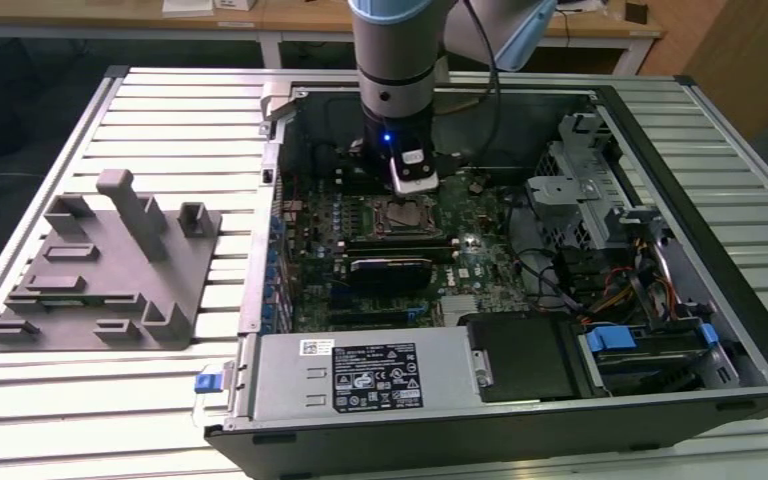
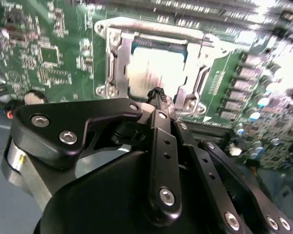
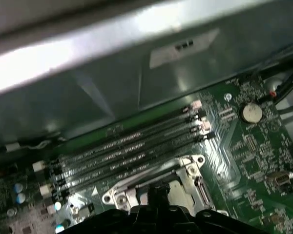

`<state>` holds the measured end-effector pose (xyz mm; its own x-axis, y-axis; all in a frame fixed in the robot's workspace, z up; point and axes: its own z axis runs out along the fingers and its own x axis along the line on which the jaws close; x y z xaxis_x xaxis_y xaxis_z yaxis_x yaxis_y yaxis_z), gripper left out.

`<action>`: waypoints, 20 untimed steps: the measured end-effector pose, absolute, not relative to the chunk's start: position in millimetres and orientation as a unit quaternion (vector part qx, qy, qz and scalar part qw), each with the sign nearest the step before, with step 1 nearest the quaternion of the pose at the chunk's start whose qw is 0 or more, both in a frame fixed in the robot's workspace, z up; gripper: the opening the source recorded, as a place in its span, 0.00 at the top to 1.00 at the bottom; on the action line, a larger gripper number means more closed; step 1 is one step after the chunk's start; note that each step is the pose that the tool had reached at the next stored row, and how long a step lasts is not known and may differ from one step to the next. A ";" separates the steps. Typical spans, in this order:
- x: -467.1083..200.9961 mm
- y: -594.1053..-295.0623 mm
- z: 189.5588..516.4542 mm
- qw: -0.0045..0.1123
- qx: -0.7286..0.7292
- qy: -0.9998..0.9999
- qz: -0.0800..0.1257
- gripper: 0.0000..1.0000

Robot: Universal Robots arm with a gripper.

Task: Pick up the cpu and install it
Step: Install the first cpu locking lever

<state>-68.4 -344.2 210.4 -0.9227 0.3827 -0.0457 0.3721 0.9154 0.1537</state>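
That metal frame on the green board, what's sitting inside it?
The cpu lies flat inside the socket frame, shiny top up. The gripper covers its near edge; anything under the chip is hidden.

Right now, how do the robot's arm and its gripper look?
The arm is a round silver-grey tube with a light-blue joint cap at the top and a black wrist section carrying a small blue light. A black cable runs beside it. A white block sits below the wrist. The gripper is matte black, with linked bars joined by silver screws.
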 end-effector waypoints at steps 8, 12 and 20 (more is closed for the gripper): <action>-67.7 -350.8 210.4 0.029 0.194 0.978 0.068 0.89; -67.6 -350.8 210.4 0.029 0.194 0.978 0.068 0.89; -65.1 -350.8 210.2 0.031 0.188 0.980 0.057 0.89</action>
